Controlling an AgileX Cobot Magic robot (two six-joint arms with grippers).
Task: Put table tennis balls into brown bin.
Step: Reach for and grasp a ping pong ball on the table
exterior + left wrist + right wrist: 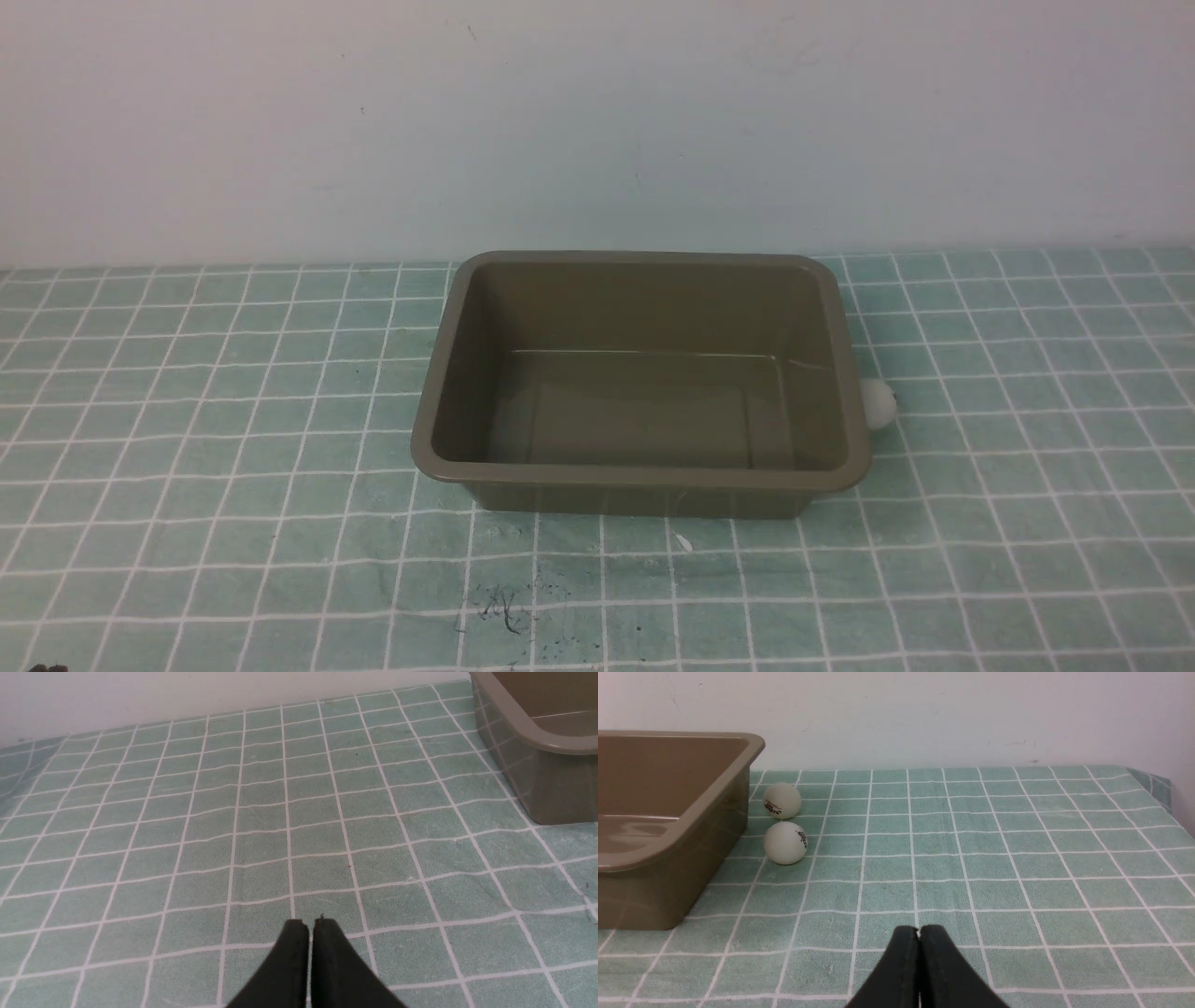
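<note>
The olive-brown bin [439, 411] stands empty in the middle of the checked cloth. Two white table tennis balls lie just off its right side: the nearer ball [785, 843] and the farther ball [782, 800], both carrying small black print. In the front view only one ball [880, 404] peeks out behind the bin's right rim. My right gripper [919, 928] is shut and empty, raised over the cloth, well short of the balls. My left gripper [310, 923] is shut and empty too, on the bin's [537, 742] left side. Neither gripper shows in the front view.
Green checked cloth [233, 420] covers the table up to a white wall [597, 121] behind. The cloth's far right corner [1153, 781] drops off at the table edge. Dark smudges [504, 607] mark the cloth in front of the bin.
</note>
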